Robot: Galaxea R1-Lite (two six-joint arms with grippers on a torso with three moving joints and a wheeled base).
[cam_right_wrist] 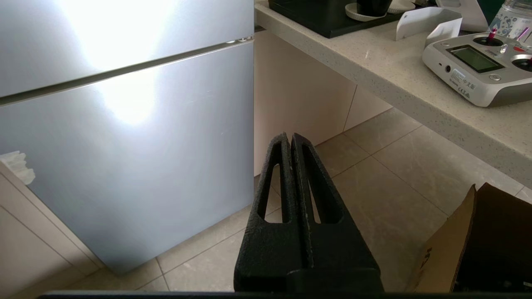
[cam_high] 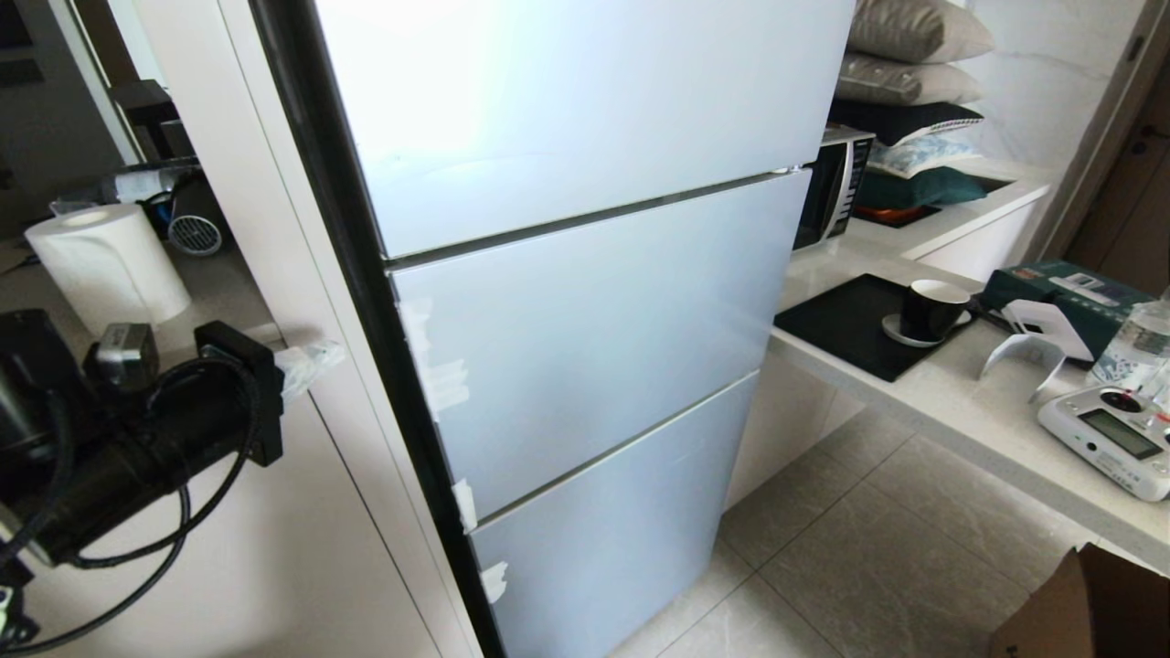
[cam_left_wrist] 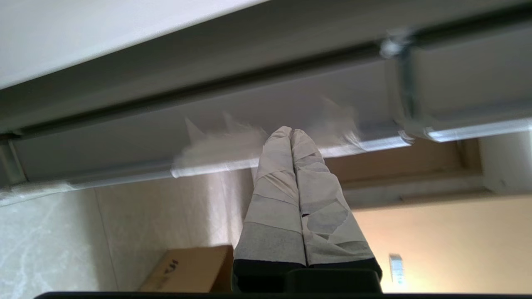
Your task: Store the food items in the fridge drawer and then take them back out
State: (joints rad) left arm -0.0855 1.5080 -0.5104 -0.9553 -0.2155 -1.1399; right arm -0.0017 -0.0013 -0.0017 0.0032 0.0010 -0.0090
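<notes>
Fridge [cam_high: 585,302] doors sit closed, contents hidden; left gripper [cam_left_wrist: 291,133] and right gripper [cam_right_wrist: 291,137] pinched together, empty.

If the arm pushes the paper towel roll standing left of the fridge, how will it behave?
The paper towel roll stands upright and tall, so a high push would probably tip it. Once on its side, its round shape would likely roll. It looks soft and light.

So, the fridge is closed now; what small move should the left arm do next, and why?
Probably ease the left gripper, fingers together, to the fridge door's left edge to hook it. All doors are shut; no food or drawer shows. The right gripper hangs shut, idle.
</notes>
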